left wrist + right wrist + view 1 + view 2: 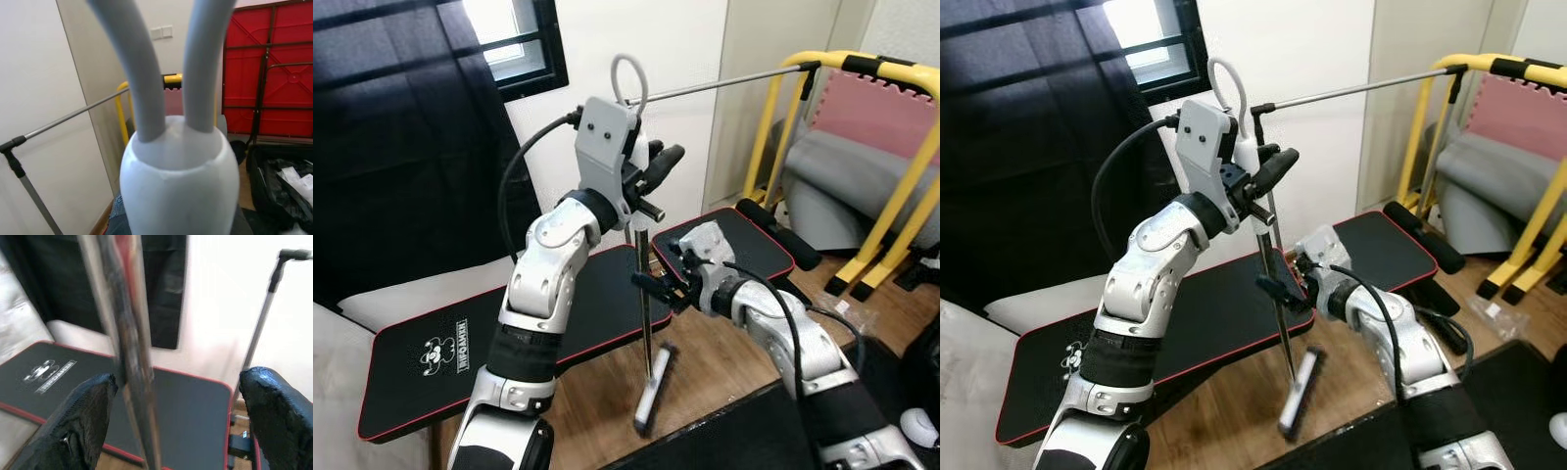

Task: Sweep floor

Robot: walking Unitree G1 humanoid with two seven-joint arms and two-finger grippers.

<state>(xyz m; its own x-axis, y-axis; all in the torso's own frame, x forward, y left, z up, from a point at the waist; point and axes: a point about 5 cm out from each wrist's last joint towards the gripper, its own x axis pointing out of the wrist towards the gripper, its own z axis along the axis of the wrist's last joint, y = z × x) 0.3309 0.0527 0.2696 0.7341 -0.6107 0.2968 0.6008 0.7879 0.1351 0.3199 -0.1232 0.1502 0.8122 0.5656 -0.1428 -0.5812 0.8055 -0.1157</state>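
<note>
A broom stands nearly upright in front of me. Its thin metal pole (646,323) runs down to a narrow grey head (651,390) on the wooden floor (705,367). My left gripper (654,168) is raised high and shut on the broom's white handle top (178,176), which carries a grey hanging loop (628,73). My right gripper (651,284) is lower, at mid-pole. It is open, with the pole (132,347) between its wide-spread fingers (85,416), close to one of them.
A black padded bench with red trim (431,352) stands behind the broom, and its second pad (744,240) is further right. A yellow tube frame (901,196) with grey and pink pads stands at the right. A thin metal rail (724,83) crosses overhead. A dark mat (734,431) lies at my feet.
</note>
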